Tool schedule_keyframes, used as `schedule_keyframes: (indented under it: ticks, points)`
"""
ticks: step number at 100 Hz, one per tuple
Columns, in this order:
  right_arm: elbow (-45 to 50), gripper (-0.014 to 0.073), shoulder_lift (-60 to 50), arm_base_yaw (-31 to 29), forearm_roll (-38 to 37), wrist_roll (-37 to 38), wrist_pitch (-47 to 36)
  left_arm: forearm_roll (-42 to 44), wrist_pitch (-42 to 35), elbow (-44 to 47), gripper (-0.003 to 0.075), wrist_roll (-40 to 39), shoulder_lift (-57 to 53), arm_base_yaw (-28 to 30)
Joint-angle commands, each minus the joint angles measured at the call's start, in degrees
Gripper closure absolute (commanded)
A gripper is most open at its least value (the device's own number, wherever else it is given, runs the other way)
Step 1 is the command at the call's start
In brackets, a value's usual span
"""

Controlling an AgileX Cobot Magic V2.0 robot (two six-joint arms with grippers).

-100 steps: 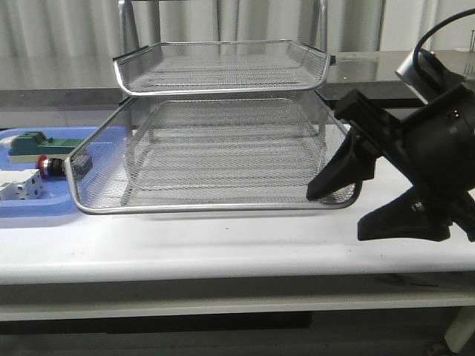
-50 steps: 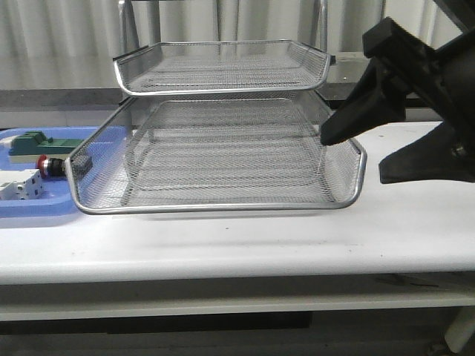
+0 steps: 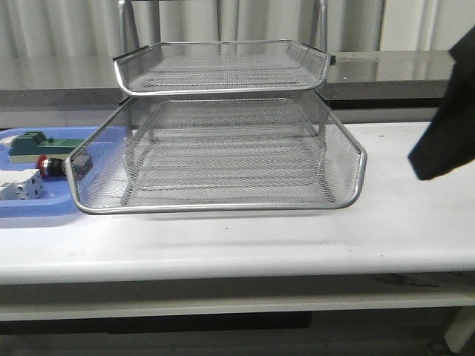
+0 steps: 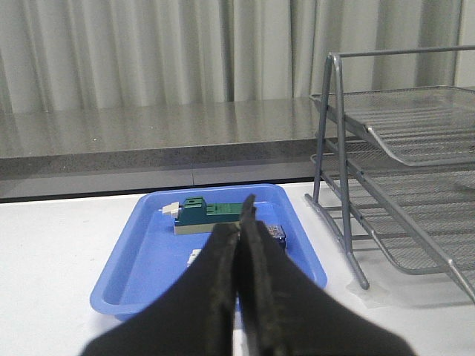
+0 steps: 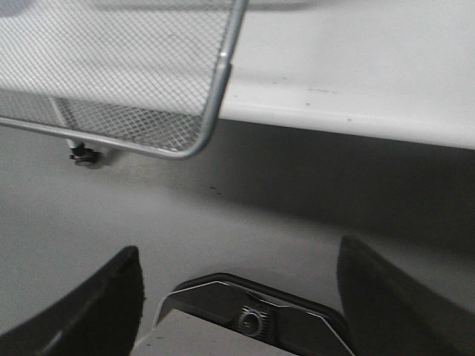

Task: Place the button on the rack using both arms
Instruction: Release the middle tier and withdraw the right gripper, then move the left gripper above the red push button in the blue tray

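Note:
The button (image 3: 50,166), with its red head, lies in the blue tray (image 3: 30,209) left of the rack (image 3: 223,209), partly hidden behind the rack's mesh. In the left wrist view my left gripper (image 4: 239,216) is shut and empty, a little short of the blue tray (image 4: 141,245). The button's black rear block (image 4: 277,236) peeks out beside the fingers. The rack (image 4: 338,148) stands off to that side. My right gripper (image 5: 237,297) is open and empty, near the corner of the rack's pulled-out tray (image 5: 215,104). In the front view only a black part of it (image 3: 449,133) shows at the right edge.
A green block (image 3: 33,142) and a white boxy breaker (image 3: 18,185) also lie in the blue tray. The green block also shows in the left wrist view (image 4: 211,213). The rack's bottom tray is slid out toward the table's front edge.
My right arm has risen and swung right, away from the pulled-out tray's right corner, mostly leaving the front view. The rack and tray contents have not moved.

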Motion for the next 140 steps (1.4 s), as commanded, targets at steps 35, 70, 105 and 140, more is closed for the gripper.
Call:
schedule_keyframes:
  ticks: [35,70,105,140]
  points:
    - [-8.12,0.0043,-18.96,-0.56,-37.37,24.30,16.35,-0.14,-4.24,1.87,0.0741,-0.62,-1.79,-0.31]
    - [-8.12,0.0063,-31.42,-0.56,-40.62,26.45,19.03,-0.14,-4.24,1.87,0.0741,-0.62,-1.79,-0.31]
    - [-8.12,0.0384,-32.49,-0.56,-42.02,26.45,19.16,-0.14,-4.24,1.87,0.0741,-0.62,-1.79,-0.31]
    - [-8.12,0.0660,-32.49,-0.56,-42.02,26.45,19.21,-0.14,-4.24,1.87,0.0741,-0.62,-1.79,-0.31]
